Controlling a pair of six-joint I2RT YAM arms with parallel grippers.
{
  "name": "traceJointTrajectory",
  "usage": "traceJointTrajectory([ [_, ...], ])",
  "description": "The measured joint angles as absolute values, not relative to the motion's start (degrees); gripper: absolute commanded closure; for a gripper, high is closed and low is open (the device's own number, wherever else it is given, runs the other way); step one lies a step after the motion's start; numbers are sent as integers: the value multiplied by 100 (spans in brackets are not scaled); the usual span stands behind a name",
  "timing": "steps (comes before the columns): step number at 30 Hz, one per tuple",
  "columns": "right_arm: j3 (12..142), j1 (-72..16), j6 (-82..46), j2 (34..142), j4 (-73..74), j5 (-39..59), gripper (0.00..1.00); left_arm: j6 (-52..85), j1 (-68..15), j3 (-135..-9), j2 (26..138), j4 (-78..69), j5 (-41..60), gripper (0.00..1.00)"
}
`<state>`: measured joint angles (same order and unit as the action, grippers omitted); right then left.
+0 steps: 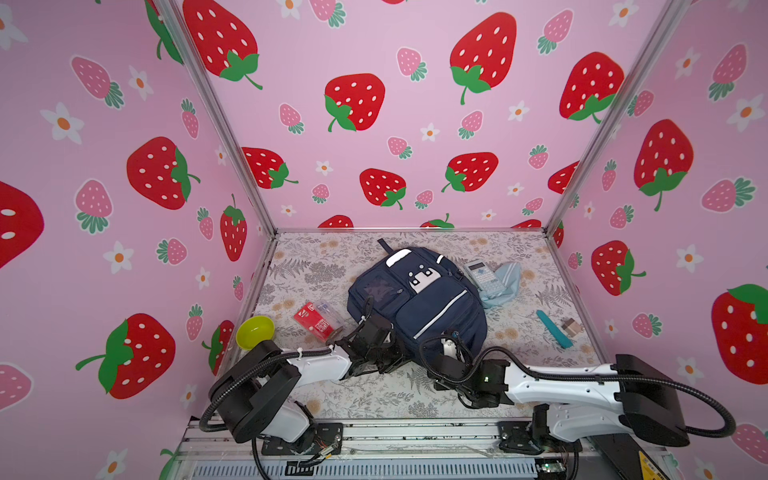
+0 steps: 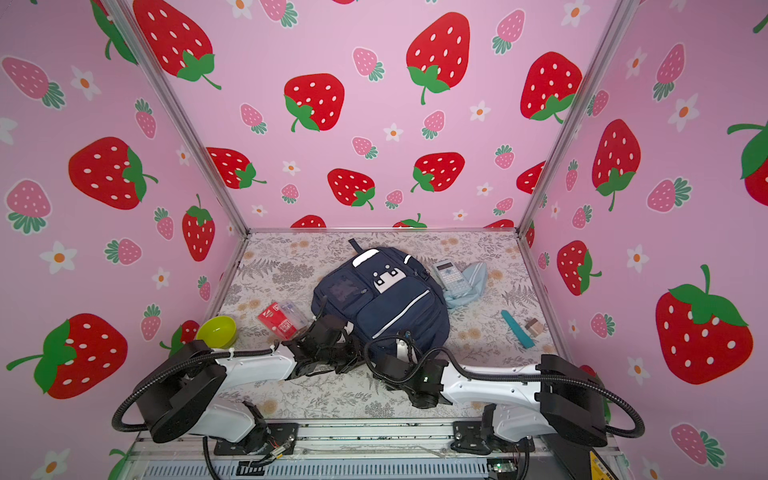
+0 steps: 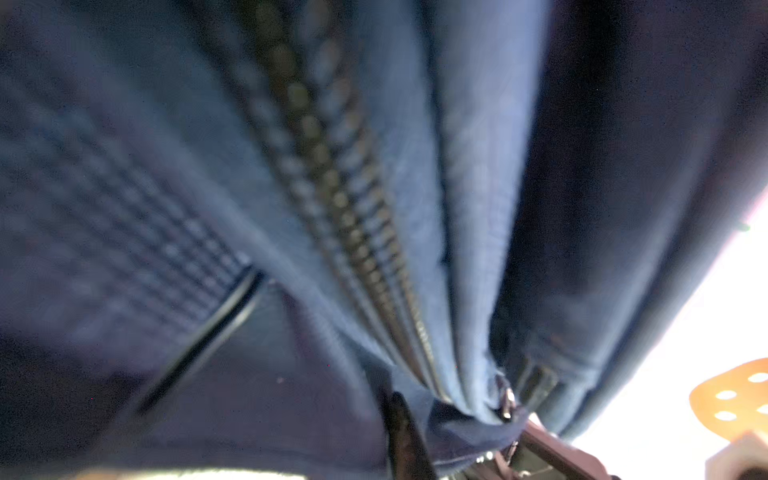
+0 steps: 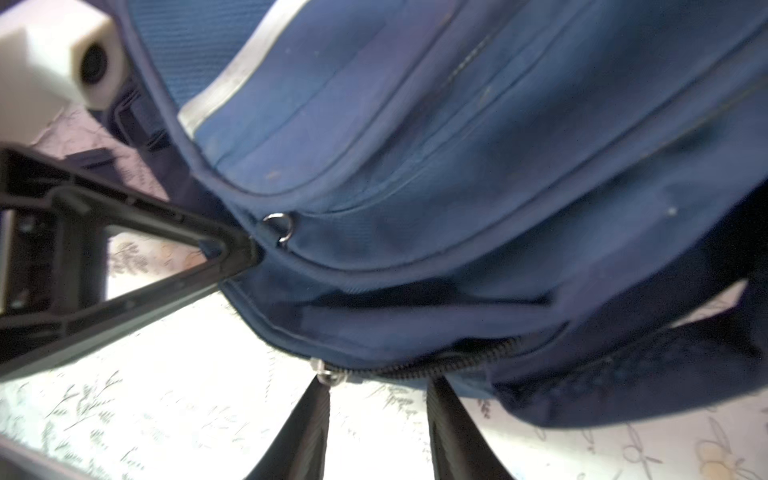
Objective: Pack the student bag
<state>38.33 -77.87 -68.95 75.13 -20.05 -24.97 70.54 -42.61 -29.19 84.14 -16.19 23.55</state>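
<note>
left jaws, lower centre in both top views, pinched shut on student bag [image 1: 419,299] hem; right jaws part open, empty, zip pull [image 4: 326,374] at one tip, over tabletop [image 4: 166,395].

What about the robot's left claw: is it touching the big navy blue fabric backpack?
Touching. The right wrist view shows the left gripper pinching the edge of the navy blue fabric backpack, no gap.

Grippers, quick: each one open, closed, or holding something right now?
left gripper: closed, pinching the student bag fabric.
right gripper: open at the zipper, holding nothing.
</note>
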Motion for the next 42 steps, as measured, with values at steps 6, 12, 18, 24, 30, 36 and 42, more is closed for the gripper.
traceJointTrajectory([
  [6, 4209, -7787, -6967, 7579, -2368, -2692, 54, 6930, -4261, -3140, 8326, -1516, 2359, 100],
  [12, 4539, -7784, -6960, 7802, -2512, -2749, 56, 6836, -4259, -3218, 8178, -1387, 2359, 100],
  [18, 5028, -7773, -7214, 8431, -3100, -2950, 63, 6785, -4259, -3256, 8178, -1363, 2364, 100],
  [24, 5214, -7710, -7360, 8582, -3487, -3048, 75, 6687, -4259, -3358, 8154, -1249, 2394, 100],
  [30, 5214, -7710, -7387, 8580, -3570, -3050, 92, 6580, -4259, -3404, 8095, -1170, 2394, 100],
  [36, 5214, -7712, -7367, 8554, -3656, -3050, 100, 6488, -4230, -3496, 8095, -998, 2394, 100],
  [42, 5199, -7708, -7105, 8337, -3669, -2987, 100, 6252, -3994, -3653, 8009, -480, 2368, 100],
])
